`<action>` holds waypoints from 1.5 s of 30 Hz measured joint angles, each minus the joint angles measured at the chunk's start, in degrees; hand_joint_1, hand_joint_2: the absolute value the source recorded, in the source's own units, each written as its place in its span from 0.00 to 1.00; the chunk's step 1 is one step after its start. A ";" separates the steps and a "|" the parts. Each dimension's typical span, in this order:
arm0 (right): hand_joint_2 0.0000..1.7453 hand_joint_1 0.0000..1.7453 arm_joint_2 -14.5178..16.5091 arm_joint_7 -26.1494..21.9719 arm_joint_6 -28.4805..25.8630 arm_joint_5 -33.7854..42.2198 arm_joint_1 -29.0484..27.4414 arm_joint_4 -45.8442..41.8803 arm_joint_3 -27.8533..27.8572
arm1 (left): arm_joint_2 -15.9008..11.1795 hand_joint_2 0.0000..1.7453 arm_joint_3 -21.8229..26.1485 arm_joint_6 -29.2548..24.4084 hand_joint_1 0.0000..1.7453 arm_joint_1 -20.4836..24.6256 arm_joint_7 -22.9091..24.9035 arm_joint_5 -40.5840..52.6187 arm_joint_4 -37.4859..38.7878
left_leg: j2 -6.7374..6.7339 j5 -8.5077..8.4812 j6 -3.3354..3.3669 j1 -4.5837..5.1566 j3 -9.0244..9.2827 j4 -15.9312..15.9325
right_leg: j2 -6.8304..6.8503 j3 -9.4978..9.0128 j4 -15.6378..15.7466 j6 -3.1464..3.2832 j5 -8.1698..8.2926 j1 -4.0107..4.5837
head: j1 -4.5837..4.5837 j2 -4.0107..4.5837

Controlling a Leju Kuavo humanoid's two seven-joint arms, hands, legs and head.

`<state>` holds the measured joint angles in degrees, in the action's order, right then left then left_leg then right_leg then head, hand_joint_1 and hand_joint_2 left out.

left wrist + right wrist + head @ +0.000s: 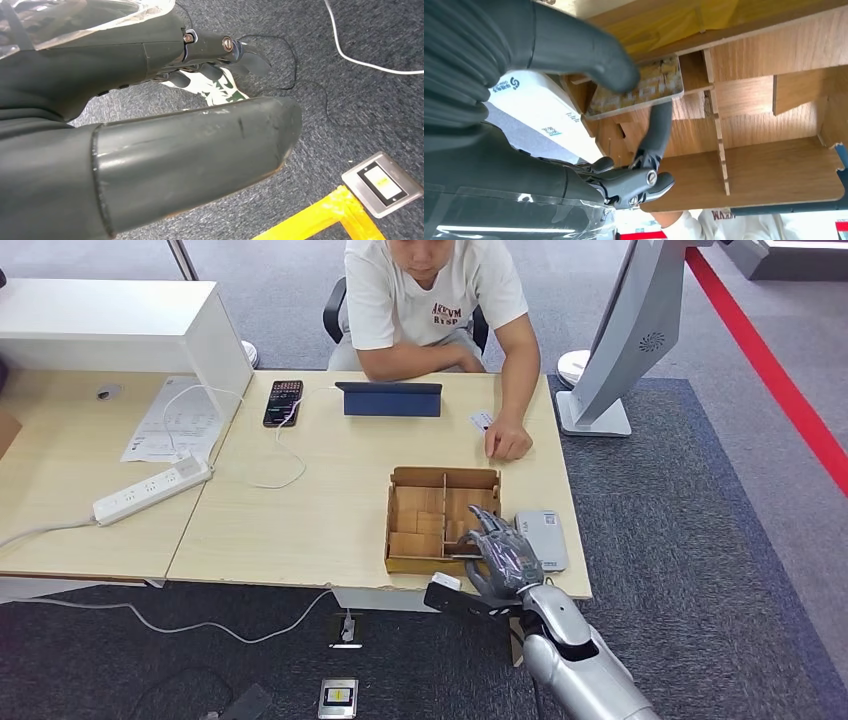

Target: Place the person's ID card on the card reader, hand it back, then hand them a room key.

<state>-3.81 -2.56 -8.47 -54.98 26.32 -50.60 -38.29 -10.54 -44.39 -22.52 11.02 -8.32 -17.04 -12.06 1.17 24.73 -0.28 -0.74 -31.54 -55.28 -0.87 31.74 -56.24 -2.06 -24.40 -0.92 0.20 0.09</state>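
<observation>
As it reaches over wooden box, R hand pinches room key, L hand hangs, grip unclear

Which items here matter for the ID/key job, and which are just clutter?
Job:
- card reader
- wooden box, right robot hand pinching a room key over it
- ID card by the person's hand

Clutter:
- phone
- tablet
- power strip
- papers
- white shelf
</observation>
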 joint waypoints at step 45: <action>1.00 1.00 -4.75 -1.90 -0.85 3.31 6.39 -17.16 10.87 | 0.08 0.00 0.04 -1.14 0.00 0.10 -2.21 1.43 0.00 | -0.01 0.00 0.00 0.01 0.01 -0.01 | -0.01 0.01 0.00 0.00 0.01 -0.01 | 0.00 0.00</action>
<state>-8.56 -4.46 -9.32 -51.66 32.70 -67.76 -27.42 -10.46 -44.35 -23.67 11.13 -10.53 -15.61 -12.06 1.17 24.73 -0.28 -0.74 -31.53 -55.29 -0.87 31.75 -56.24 -2.06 -24.38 -0.93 0.20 0.09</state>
